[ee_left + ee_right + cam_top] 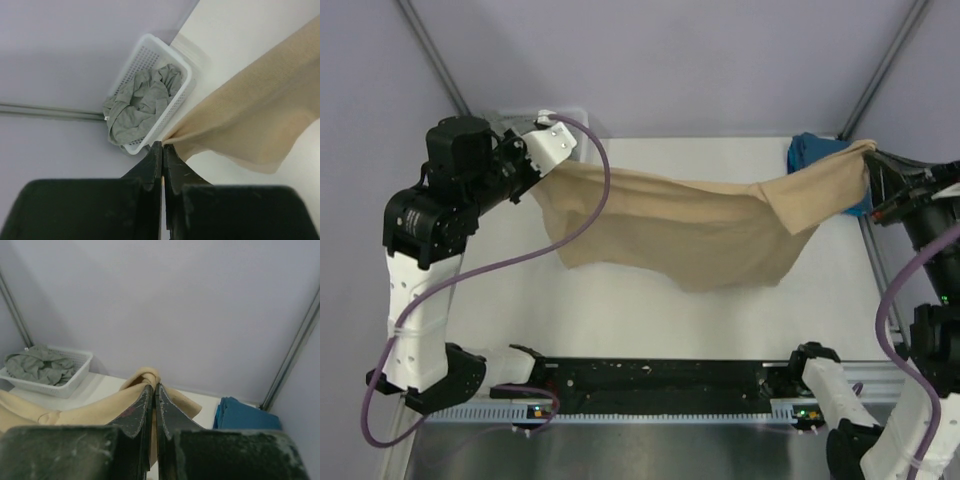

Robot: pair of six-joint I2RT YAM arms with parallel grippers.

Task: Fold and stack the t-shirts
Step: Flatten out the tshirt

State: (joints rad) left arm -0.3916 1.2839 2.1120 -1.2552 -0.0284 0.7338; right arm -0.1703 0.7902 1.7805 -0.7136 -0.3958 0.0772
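Far left: crumpled in the white basket point(131, 57), a grey-green t-shirt point(140, 105), not yet folded. Just beside that, pinching one corner of the tan t-shirt point(700, 235) in the left fingers point(152, 167), closed tight on cloth. Stretched above the surface point(620, 320) between both arms, sagging mid-span; touching down or not, hard to tell. Clamped at the opposite corner by the right fingers point(141, 410). Beyond, lying apparently folded, a teal-blue t-shirt point(245, 415). Seemingly mid-spread before folding. Next, likely: lower evenly, lay flat, keep both corners taut.
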